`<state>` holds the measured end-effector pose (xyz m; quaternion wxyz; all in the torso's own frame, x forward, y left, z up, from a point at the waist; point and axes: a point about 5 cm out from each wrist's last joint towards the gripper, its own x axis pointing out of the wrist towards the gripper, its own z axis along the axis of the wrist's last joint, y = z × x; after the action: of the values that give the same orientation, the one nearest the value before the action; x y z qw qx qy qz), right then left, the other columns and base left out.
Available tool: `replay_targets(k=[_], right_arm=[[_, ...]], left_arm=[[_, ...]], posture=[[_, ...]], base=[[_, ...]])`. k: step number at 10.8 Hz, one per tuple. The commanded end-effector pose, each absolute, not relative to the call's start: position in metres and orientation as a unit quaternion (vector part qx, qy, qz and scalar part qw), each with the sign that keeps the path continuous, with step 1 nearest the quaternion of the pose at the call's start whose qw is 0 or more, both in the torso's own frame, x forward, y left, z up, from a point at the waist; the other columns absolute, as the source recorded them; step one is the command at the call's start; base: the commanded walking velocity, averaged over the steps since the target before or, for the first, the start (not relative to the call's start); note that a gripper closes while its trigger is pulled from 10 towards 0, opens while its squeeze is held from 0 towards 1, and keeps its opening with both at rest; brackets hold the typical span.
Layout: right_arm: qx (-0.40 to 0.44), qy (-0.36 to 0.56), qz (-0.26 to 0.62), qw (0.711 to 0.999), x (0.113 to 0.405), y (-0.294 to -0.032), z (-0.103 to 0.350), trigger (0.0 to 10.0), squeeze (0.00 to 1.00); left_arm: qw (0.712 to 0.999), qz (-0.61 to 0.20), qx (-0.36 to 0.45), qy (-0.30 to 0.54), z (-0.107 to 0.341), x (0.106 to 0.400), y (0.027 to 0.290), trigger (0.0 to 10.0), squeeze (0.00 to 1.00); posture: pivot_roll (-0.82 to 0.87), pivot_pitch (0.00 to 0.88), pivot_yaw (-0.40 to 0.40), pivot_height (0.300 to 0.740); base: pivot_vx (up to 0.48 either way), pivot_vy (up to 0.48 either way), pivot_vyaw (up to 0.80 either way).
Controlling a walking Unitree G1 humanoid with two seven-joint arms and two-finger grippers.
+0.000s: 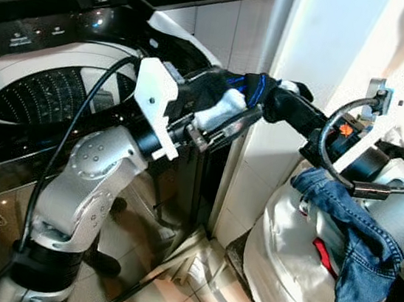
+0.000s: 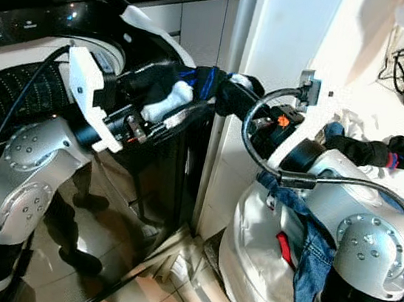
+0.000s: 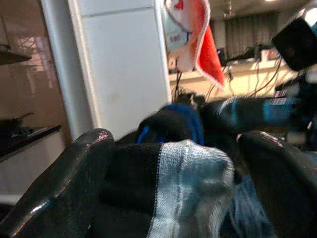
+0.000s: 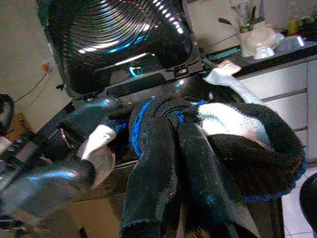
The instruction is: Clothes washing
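The right hand is clamped, and the left hand (image 1: 217, 119) open, around one soft, light black-and-blue sock bundle (image 1: 232, 92); limp fabric, best pinched mid-bundle.

A home laundry corner: a top-loading washing machine (image 1: 53, 94) beside white cabinets (image 1: 226, 27), tiled floor (image 1: 190, 298), and a white laundry bag (image 1: 284, 266).

A black sock (image 1: 228, 95) with blue trim and a white patch hangs bunched in mid-air, just right of the open top-loading washing machine (image 1: 38, 92). Blue jeans (image 1: 357, 246) drape nearer, right.
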<state>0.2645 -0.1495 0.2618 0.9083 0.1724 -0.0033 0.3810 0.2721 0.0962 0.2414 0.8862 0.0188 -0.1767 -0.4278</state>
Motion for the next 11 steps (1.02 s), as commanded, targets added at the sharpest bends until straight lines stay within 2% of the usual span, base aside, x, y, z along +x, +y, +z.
replay_targets(k=[1,4,5,6,11], right_arm=[[0.170,-0.010,0.394,0.903,0.265,-0.148,0.267,0.0,0.00],[0.172,-0.009,0.403,0.899,0.262,-0.147,0.267,0.0,0.00],[0.172,-0.009,0.404,0.898,0.261,-0.147,0.266,0.0,0.00],[0.172,-0.010,0.404,0.898,0.261,-0.147,0.267,0.0,0.00],[0.174,-0.009,0.405,0.898,0.260,-0.147,0.264,0.0,0.00]], left_arm=[[0.890,-0.422,0.027,-0.173,0.239,0.272,0.097,10.0,0.00],[0.910,-0.380,0.024,-0.161,0.237,0.282,0.103,10.0,0.00],[0.917,-0.364,0.023,-0.160,0.238,0.285,0.106,2.1,0.00],[0.922,-0.351,0.028,-0.159,0.238,0.288,0.108,0.0,0.00],[0.928,-0.339,0.038,-0.148,0.234,0.290,0.113,0.0,0.00]], posture=[[0.05,0.000,-0.021,0.740],[0.05,0.000,-0.013,0.740],[0.04,0.000,-0.008,0.740],[0.04,0.000,-0.006,0.740],[0.04,0.000,0.004,0.740]], base=[[0.000,0.000,0.00],[0.000,0.000,0.00],[0.000,0.000,0.00],[0.000,0.000,0.00],[0.000,0.000,0.00]])
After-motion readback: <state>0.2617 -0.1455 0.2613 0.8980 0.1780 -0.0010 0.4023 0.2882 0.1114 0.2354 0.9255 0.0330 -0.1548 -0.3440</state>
